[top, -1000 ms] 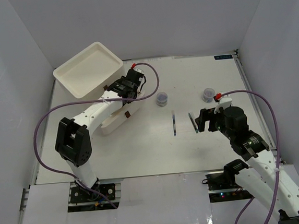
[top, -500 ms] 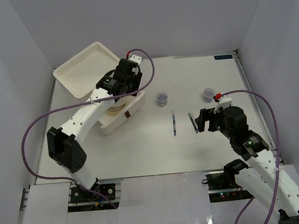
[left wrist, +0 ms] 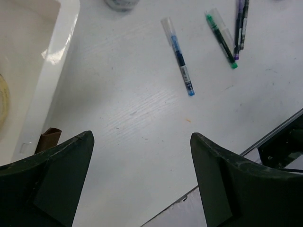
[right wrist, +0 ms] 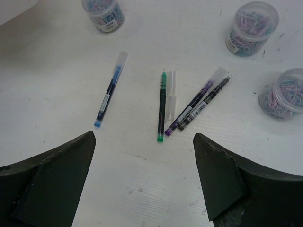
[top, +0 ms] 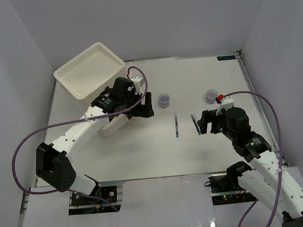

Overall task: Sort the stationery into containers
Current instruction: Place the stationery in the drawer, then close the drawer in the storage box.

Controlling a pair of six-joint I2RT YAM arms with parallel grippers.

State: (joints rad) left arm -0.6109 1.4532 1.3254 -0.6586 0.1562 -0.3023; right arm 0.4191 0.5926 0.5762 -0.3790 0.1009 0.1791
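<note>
Step in hand: judged to be the reach for the next loose piece, most likely the blue pen (left wrist: 180, 61), which lies nearest the drawers.
Left pincer: the left pincer (left wrist: 142, 137) stands wide and empty, well above the tabletop (left wrist: 142, 118), just beside the open drawer (left wrist: 57, 52) and its brown handle (left wrist: 49, 138).
Right pincer: the right pincer (right wrist: 144, 137) is also wide with nothing in it, hovering near the pen cluster.
Containers: the drawer unit (top: 89, 71) sits at the far left. A beige curve at the edge of the left wrist view, inside the open drawer, is probably a tape ring, but too little shows to be sure.
Stationery: the blue pen lies alone. The green pen (right wrist: 162, 106) has a clear cap (right wrist: 171, 94) touching it, and the purple pen (right wrist: 191, 109) and black pen (right wrist: 206, 101) lie side by side in contact. Three jars (right wrist: 249, 28) stand farther back, well apart.
Approach: swing away from the drawer wall first, then descend over the middle of the blue pen.
Alignment: turn the wrist so the jaws straddle the shaft crosswise, not along it.
Closing: go low enough that the fingertips nearly brush the tabletop, since a thin pen slips out of a high pinch.
Risk: the pen may roll when touched, so close evenly from both sides.
Division: leave the touching pens to the right pincer, taking the outer one first.
</note>
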